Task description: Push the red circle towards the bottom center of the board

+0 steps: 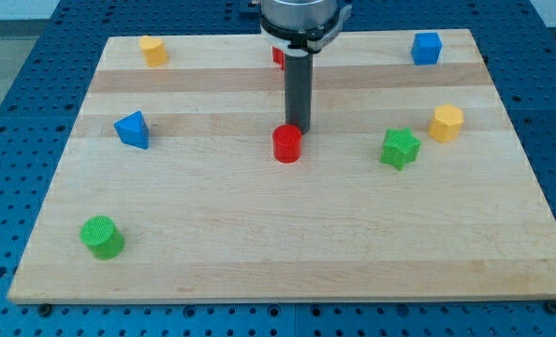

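The red circle (287, 144) is a short red cylinder near the middle of the wooden board (287, 243). My tip (299, 126) is at the end of the dark rod, just above the red circle in the view and a little to its right, touching or nearly touching its top edge. The rod comes down from the arm's head at the view's top centre.
A second red block (278, 56) is partly hidden behind the rod at the top. A yellow block (153, 50) sits top left, a blue cube (427, 48) top right, a blue triangle (132, 129) left, a green star (400, 148) and yellow hexagon (446, 123) right, a green cylinder (102, 236) bottom left.
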Available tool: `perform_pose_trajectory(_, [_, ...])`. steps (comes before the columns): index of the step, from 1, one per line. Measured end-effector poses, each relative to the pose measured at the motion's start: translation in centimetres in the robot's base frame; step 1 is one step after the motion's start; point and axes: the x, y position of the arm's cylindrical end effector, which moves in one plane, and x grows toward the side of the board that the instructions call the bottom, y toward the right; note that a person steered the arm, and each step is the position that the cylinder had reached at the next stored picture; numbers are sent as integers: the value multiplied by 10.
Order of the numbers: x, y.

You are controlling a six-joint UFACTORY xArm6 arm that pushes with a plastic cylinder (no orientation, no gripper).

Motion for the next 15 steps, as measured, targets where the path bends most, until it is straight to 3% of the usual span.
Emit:
perform_pose_trajectory(3, [38, -6])
perform_pose_trajectory(7, [39, -30])
perform_pose_trajectory(10, [91, -30])
perform_pose_trajectory(12, [60, -37])
perform_pose_trajectory(15, [83, -59])
